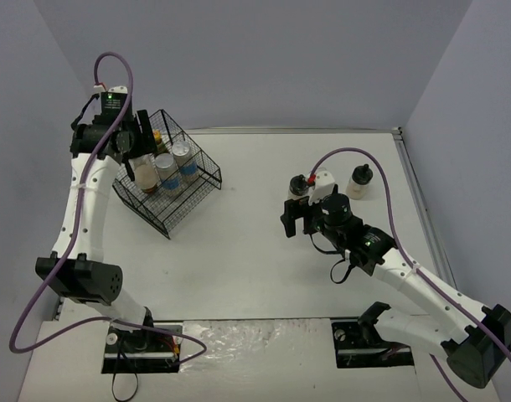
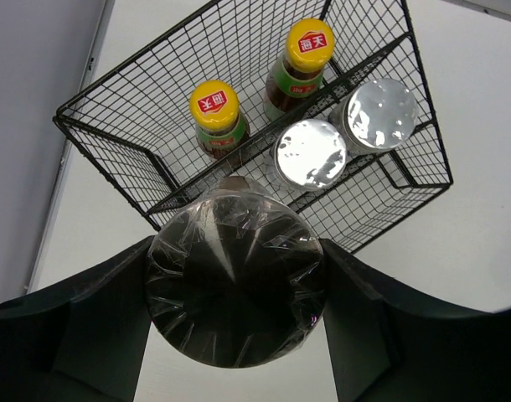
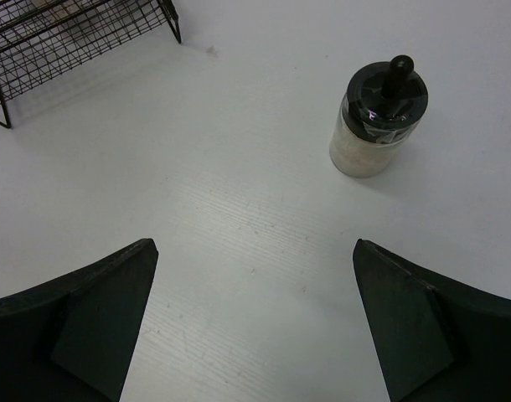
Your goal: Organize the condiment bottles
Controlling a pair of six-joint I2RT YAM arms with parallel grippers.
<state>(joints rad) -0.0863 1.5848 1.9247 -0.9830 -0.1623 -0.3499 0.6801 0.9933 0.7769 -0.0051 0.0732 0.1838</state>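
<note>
A robotics lab bench: white table (image 1: 264,276) walled by plain grey panels (image 1: 264,59), cabled robot arms (image 1: 84,201) bolted on.

The table (image 1: 264,251) has a flat, matte white top with faint linear grain. A thin metal strip (image 1: 411,172) borders its right edge. Plain lavender-grey panels enclose it: back wall (image 1: 264,59), left wall (image 1: 21,92), right wall (image 1: 482,100). Lighting is even and diffuse; shadows are soft.

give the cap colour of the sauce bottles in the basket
Yellow caps, red marks; best in left wrist view.
</note>
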